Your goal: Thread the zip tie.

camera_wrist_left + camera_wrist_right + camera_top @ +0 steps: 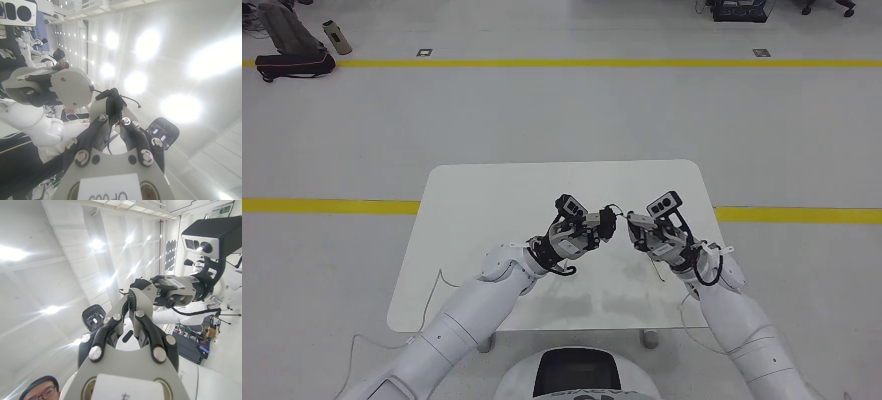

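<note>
Both the left end effector and right end effector pinch the largely hidden zip tie.

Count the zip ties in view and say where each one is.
1. The zip tie is held in the air above the table, pinched between the left gripper and the right gripper, both shut on it. More could be hidden inside the grippers.
</note>
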Available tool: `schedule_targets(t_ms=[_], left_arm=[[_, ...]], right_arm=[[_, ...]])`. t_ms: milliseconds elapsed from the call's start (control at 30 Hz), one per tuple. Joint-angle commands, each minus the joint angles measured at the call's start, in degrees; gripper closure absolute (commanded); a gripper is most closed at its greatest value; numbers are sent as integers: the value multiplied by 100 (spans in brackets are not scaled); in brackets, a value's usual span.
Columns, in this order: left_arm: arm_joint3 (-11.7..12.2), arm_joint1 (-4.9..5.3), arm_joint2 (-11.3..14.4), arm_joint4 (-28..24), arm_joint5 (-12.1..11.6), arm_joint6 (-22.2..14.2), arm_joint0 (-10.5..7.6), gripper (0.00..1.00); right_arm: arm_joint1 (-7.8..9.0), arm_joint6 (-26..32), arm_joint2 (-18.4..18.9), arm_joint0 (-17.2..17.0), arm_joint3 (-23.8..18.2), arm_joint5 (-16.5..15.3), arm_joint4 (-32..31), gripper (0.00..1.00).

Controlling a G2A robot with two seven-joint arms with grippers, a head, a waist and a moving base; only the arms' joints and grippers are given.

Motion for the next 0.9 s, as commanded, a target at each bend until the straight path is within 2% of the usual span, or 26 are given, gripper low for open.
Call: schedule_targets(t_ms=[0,867], left_arm=[[0,0,0,0,0,0,0,100],[0,0,0,0,0,0,0,100]], right_arm=[[0,-14,1,-2,7,-5,-31,100],[20,-115,79,-47,87,-64,-369,100]])
